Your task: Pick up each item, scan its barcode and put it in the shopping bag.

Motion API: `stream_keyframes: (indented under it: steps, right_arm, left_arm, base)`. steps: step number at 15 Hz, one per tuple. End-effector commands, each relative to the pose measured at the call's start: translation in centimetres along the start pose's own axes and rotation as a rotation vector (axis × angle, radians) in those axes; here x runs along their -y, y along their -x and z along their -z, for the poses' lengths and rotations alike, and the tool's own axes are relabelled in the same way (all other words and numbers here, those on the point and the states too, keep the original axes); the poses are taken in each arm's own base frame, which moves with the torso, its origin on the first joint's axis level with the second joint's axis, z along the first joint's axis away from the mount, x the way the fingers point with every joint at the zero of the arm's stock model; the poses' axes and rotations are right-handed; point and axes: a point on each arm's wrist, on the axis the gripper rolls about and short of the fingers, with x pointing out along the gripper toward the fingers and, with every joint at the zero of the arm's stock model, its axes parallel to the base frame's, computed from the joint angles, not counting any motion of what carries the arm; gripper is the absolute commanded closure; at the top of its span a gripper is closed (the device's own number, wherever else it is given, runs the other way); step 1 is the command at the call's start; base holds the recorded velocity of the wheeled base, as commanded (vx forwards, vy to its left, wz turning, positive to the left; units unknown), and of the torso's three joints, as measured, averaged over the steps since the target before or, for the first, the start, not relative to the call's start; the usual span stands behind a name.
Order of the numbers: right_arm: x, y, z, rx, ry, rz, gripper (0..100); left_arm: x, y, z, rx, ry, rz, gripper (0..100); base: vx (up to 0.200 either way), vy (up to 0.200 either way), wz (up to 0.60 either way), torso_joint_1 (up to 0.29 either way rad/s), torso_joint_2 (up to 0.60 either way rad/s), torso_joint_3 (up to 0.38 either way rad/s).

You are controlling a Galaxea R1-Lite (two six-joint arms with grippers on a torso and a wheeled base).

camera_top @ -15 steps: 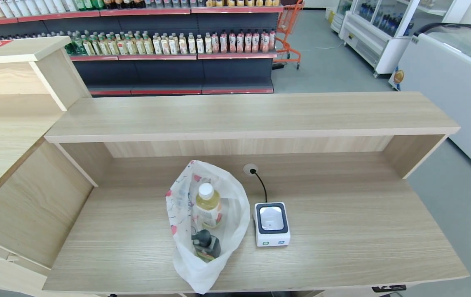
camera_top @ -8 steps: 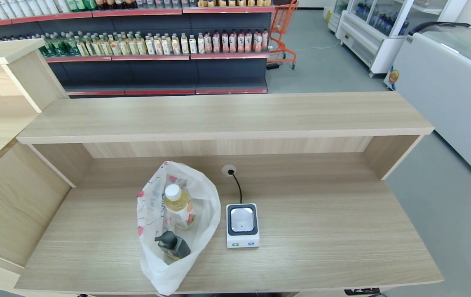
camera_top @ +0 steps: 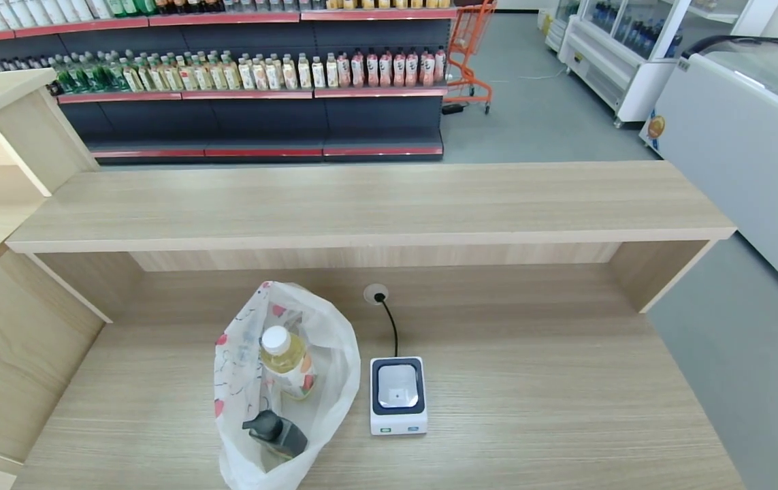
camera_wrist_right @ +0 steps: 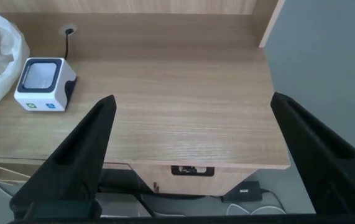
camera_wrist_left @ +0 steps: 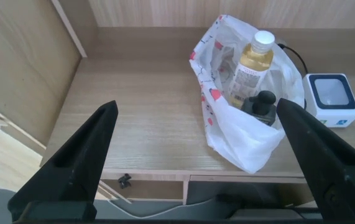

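Observation:
A white plastic shopping bag [camera_top: 335,354] stands open on the wooden counter [camera_top: 538,408], left of centre. Inside it are a yellow drink bottle [camera_top: 285,354] with a white cap, upright, and a dark pump bottle [camera_top: 276,434] nearer the front. The white barcode scanner [camera_top: 397,395] sits just right of the bag, glass facing up. My left gripper [camera_wrist_left: 197,107] hangs open, back from the counter's front edge, facing the bag [camera_wrist_left: 239,137] and both bottles [camera_wrist_left: 252,62]. My right gripper [camera_wrist_right: 193,102] is open too, back from the counter's front edge, facing its bare right part, with the scanner [camera_wrist_right: 43,81] off to one side.
A raised shelf [camera_top: 368,204] runs across the back of the counter, with side panels at left [camera_top: 14,367] and right [camera_top: 661,272]. The scanner's black cable runs to a grommet hole [camera_top: 376,295]. A chest freezer [camera_top: 749,156] stands beyond the right end.
The head view has shifted, so the whole counter sits lower and further left in the picture. Bag, bottles and scanner keep their places on the counter.

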Motion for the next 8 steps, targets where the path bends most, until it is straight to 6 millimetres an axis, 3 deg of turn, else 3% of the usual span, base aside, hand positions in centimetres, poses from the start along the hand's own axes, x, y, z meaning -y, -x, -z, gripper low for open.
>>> stream_keyframes:
  steps: [1, 8]
  right_arm:
    - [0.00, -0.02, 0.01, -0.004, 0.000, 0.001, 100]
    - [0.00, -0.02, -0.01, -0.002, -0.008, 0.002, 100]
  left_arm:
    - [0.00, 0.00, 0.00, 0.000, -0.001, -0.001, 0]
    - [0.00, 0.00, 0.00, 0.000, 0.001, -0.001, 0]
  base:
    - [0.000, 0.000, 0.00, 0.000, 0.00, 0.000]
    - [0.000, 0.000, 0.00, 0.000, 0.00, 0.000]
